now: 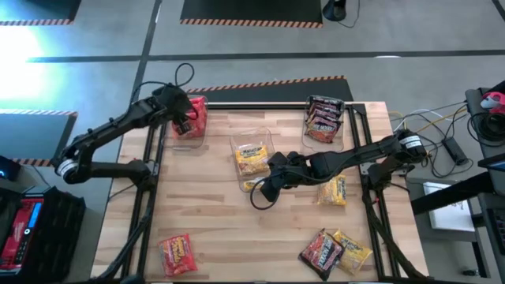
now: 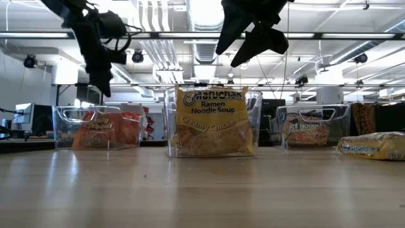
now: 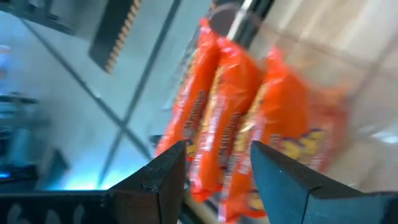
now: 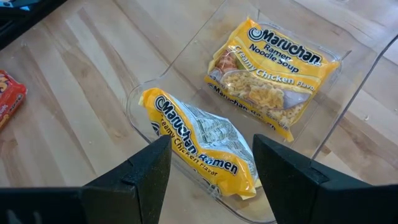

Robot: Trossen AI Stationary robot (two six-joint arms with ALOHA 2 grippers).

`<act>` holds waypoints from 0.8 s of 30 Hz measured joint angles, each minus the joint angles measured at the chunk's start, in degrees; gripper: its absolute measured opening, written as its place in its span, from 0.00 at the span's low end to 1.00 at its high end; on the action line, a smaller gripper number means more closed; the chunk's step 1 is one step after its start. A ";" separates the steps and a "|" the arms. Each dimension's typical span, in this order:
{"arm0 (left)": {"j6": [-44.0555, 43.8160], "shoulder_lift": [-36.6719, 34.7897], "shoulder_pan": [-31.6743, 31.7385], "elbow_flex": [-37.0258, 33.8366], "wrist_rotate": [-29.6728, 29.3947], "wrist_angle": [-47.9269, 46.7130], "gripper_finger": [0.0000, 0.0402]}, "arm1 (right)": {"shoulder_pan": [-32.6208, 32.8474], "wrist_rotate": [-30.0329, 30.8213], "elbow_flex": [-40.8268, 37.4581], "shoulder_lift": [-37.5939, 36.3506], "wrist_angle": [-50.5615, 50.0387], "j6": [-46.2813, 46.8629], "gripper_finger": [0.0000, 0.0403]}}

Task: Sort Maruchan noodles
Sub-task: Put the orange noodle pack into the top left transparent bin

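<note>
The Maruchan noodles are flat packets. Red ones (image 3: 230, 99) stand on edge in the clear bin (image 1: 194, 134) at the far left, and my left gripper (image 3: 217, 168) hangs open just above them. Two yellow packets belong to the clear middle bin (image 1: 237, 146): one (image 4: 270, 71) lies flat inside, the other (image 4: 199, 146) stands on edge inside, against the bin's near wall. My right gripper (image 4: 211, 162) is open above that second packet, one finger on each side, touching nothing. Dark packets (image 1: 323, 118) fill the clear bin at the far right.
Loose packets lie on the wooden table: a red one (image 1: 177, 254) at the near left, a yellow one (image 1: 333, 191) just on the near side of my right arm, and a dark one (image 1: 319, 251) beside a yellow one (image 1: 353, 252) at the near right. Cables run off the table's right side.
</note>
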 joint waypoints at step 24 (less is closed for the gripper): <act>-66.86 -7.42 -50.85 4.07 10.77 -10.30 0.40 | 0.01 0.00 0.00 0.00 -0.01 0.00 0.53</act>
